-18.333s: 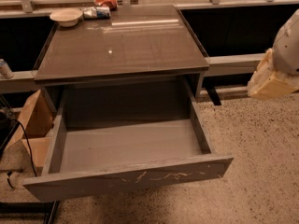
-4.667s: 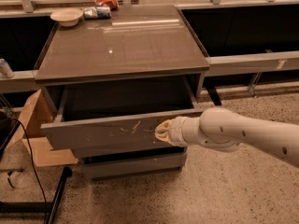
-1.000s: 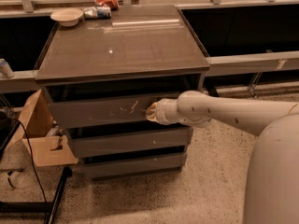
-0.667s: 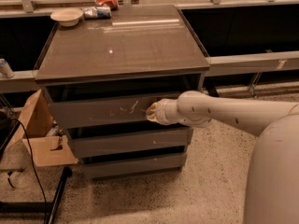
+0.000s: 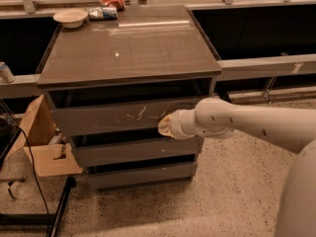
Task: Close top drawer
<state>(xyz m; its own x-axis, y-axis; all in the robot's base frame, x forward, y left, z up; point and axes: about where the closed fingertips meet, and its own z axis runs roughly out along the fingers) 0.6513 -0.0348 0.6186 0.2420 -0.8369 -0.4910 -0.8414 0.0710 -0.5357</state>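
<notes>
The top drawer [image 5: 103, 118] is a wide grey drawer with pale scratch marks near the middle of its flat front. It sits pushed in, its front almost level with the two plain drawer fronts [image 5: 128, 151] below; a dark gap shows above it under the cabinet top [image 5: 128, 43]. My gripper [image 5: 165, 125] is at the end of the white arm [image 5: 247, 125] reaching in from the right. Its tip is just in front of the right part of the top drawer.
A white bowl [image 5: 70, 18] and snack packets [image 5: 107, 8] lie at the back of the cabinet top. A cardboard box [image 5: 42, 142] and a black cable [image 5: 34, 172] are on the floor to the left. Speckled floor lies in front.
Over the earlier frames the top drawer went from fully pulled out to pushed in, with my gripper against its front. In the last second only my arm and gripper moved slightly.
</notes>
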